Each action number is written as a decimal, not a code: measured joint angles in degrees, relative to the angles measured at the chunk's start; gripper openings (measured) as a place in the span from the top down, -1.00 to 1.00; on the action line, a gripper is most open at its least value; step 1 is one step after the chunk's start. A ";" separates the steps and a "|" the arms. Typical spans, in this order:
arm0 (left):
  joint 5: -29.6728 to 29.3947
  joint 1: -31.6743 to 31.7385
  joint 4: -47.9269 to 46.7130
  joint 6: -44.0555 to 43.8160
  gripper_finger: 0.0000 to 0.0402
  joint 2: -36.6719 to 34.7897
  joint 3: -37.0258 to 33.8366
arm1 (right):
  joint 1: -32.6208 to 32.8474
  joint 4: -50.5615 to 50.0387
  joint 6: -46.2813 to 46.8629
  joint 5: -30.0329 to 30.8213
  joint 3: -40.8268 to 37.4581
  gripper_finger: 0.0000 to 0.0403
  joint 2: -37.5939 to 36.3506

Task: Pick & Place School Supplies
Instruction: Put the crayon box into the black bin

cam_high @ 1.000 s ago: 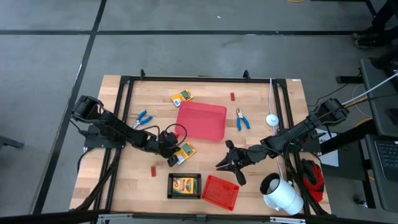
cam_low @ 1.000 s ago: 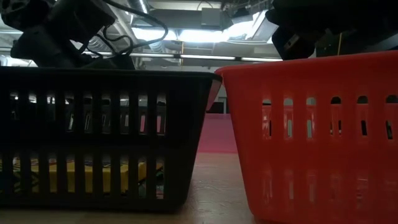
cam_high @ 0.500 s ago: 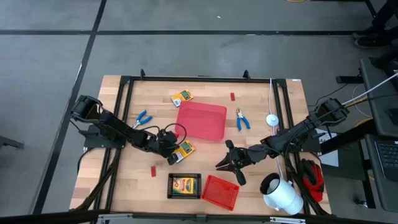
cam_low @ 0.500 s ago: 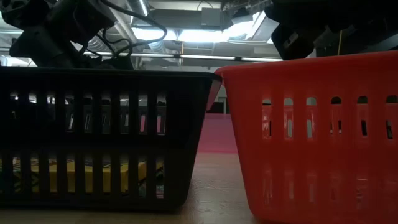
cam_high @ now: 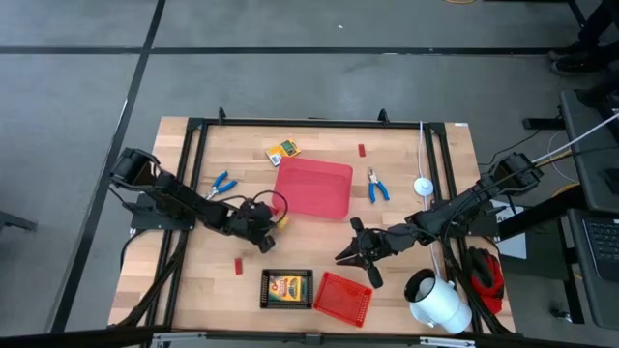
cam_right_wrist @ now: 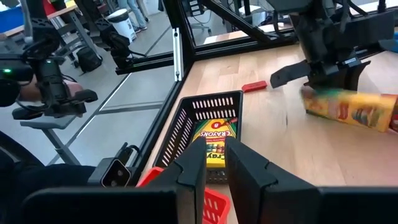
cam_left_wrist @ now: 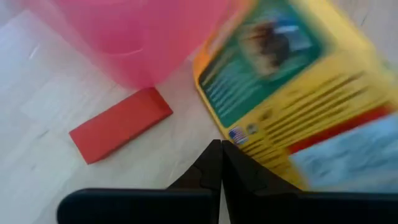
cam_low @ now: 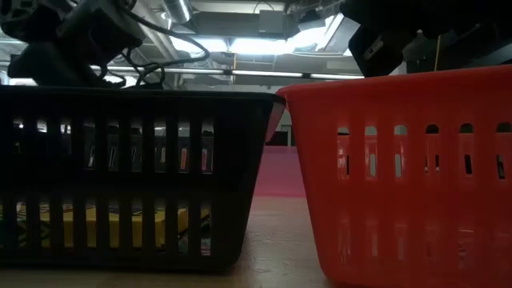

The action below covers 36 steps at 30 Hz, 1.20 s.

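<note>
pushing a flat yellow-and-green card crayon box at its edge with fingers pressed together, the left gripper is just over the wooden table, beside the large red plastic tray. the right gripper hovers near the red mesh basket, fingers slightly apart around nothing.

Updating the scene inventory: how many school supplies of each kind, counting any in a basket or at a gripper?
Crayon boxes: 3 - one loose, one in the black basket, one at the left gripper
Red blocks: 3
Blue-handled pliers: 2
Total: 8
</note>
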 joint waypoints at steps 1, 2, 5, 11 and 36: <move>0.01 0.02 2.24 -0.39 0.99 -0.06 -1.20 | 0.00 0.00 -0.09 0.01 0.00 0.69 0.00; 0.01 0.05 4.67 -0.88 0.99 -0.12 -2.46 | 0.00 0.00 -0.22 0.02 0.00 0.69 0.00; 0.14 0.06 11.87 -2.71 0.99 -0.15 -6.09 | 0.00 0.00 -0.97 0.04 0.00 0.69 0.46; 1.41 0.16 19.98 -3.01 0.99 -0.02 -9.52 | -0.15 -0.01 -3.18 0.05 0.00 0.69 2.13; 8.81 0.40 35.48 5.96 0.99 0.26 -9.55 | -0.85 0.00 -4.93 0.24 0.00 0.69 4.48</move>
